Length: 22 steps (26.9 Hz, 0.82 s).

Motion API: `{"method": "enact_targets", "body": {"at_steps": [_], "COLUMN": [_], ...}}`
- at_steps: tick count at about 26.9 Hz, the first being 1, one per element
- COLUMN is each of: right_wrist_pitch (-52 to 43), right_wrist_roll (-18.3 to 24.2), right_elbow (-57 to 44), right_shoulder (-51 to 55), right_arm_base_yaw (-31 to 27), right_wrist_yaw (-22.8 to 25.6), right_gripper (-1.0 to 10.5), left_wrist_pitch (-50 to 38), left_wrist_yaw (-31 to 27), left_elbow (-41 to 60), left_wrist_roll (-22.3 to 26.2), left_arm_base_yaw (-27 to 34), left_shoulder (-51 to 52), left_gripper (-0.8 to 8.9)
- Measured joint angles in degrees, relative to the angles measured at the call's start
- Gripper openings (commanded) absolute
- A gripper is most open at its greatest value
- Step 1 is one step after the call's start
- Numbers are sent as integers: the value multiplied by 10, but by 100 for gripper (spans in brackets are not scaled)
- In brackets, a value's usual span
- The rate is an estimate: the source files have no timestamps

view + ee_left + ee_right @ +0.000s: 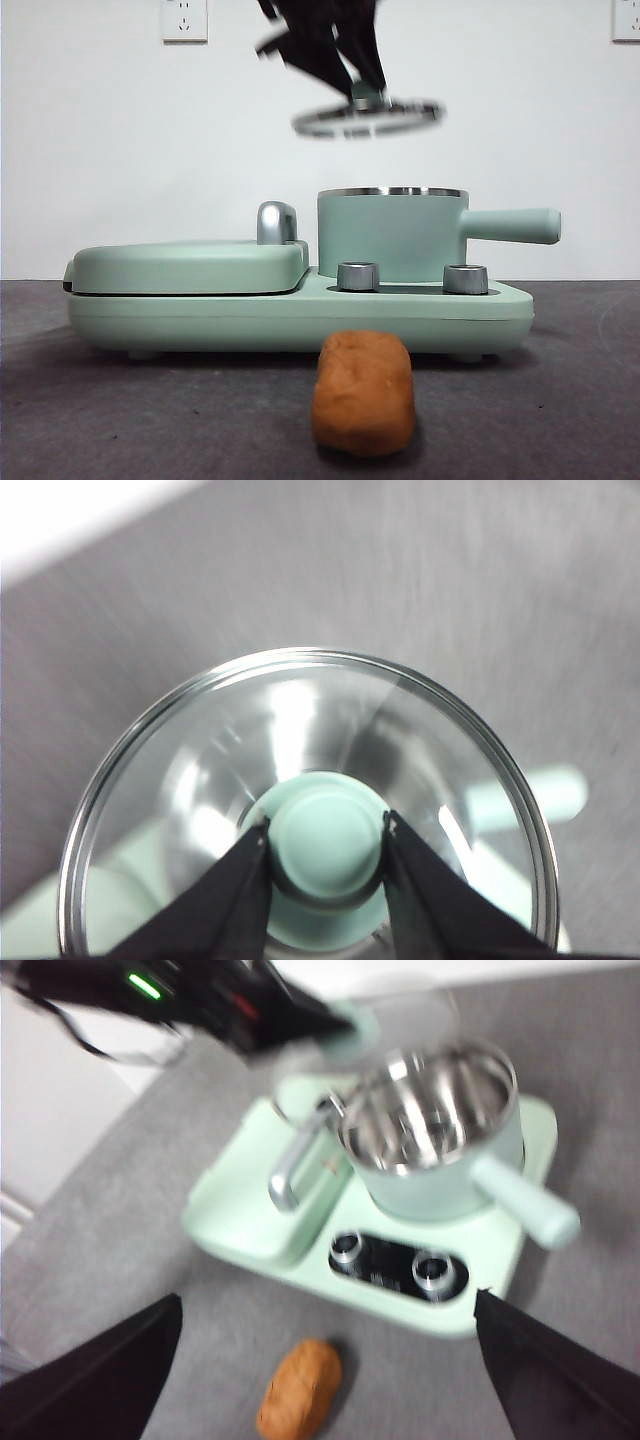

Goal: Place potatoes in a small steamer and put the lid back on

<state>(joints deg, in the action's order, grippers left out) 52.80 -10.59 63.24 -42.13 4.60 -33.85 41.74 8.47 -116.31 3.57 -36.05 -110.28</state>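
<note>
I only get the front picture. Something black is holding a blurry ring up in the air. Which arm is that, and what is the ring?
Observer: It is the left gripper, shut on the green knob of the lid, a clear glass disc with a steel rim.
Operator: Is there anything in the pot? I only see its side.
Observer: The right wrist view looks into the small steamer: bare shiny steel, no food inside.
Operator: Where is the other arm?
Observer: The right gripper hangs open over the table, on the near side of the cooker, with the potato below it, untouched.
</note>
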Motion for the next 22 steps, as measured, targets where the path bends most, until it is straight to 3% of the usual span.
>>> {"method": "enact_targets", "body": {"at_steps": [3, 14, 22], "right_wrist_pitch": [22, 22, 16], "right_wrist_roll": [-18, -147, -198], "right_elbow": [17, 18, 18], "right_shoulder": [-48, -196, -334], "right_arm_base_yaw": [50, 287, 403], "right_wrist_yaw": [40, 191, 231], "right_gripper": [467, 467, 467], "left_wrist_pitch": [14, 75, 137], "left_wrist_yaw": [0, 0, 0], "left_elbow": [-5, -5, -5], "left_wrist_roll": [0, 0, -1], "left_arm_base_yaw": [7, 73, 136], "left_shoulder": [38, 121, 136], "left_gripper": [26, 24, 24]}}
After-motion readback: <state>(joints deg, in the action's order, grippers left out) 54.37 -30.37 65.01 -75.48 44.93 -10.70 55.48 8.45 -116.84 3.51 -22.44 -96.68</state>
